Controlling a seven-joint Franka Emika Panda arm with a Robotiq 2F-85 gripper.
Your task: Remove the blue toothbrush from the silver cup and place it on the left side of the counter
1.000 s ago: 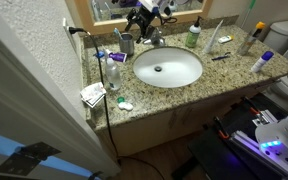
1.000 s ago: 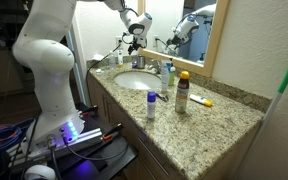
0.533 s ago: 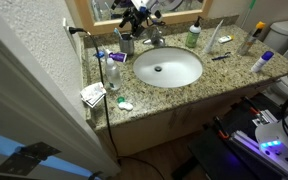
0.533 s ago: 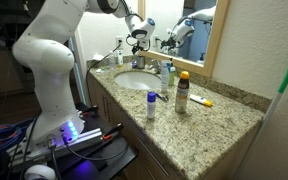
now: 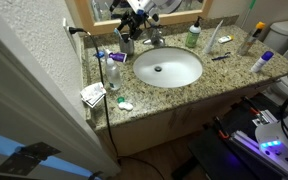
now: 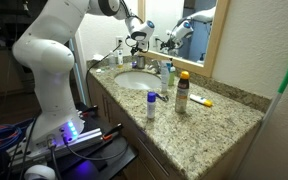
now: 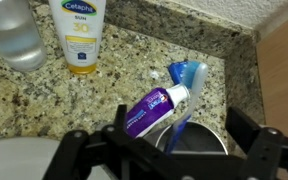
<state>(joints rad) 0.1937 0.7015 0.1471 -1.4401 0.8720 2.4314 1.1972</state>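
— Gripper (image 5: pixel 135 18) first: where did it hang in an exterior view?
— Over the back corner of the counter (image 5: pixel 234 72), above the silver cup (image 5: pixel 125 43). It was too small there to tell whether the jaws were apart.

— And from the side?
— In an exterior view the gripper (image 6: pixel 137 40) hovered just above the silver cup (image 6: pixel 139 62) by the mirror, the arm arched over the basin. Jaws again unreadable.

— The wrist view?
— It showed them wide apart, one finger on either side of the cup (image 7: pixel 212 140), gripping nothing. The blue toothbrush (image 7: pixel 191 78) stood in the cup, leaning on the rim with its top end clear of it. It stood clear of a purple toothpaste tube (image 7: pixel 152 110). A Cetaphil bottle (image 7: pixel 77 30) and a clear bottle (image 7: pixel 12 35) stood beyond on the granite.

— Why the straddle?
— Probably lined up to descend and close on the handle above the rim. The tube, lying on the counter below, was clear of the grasp.
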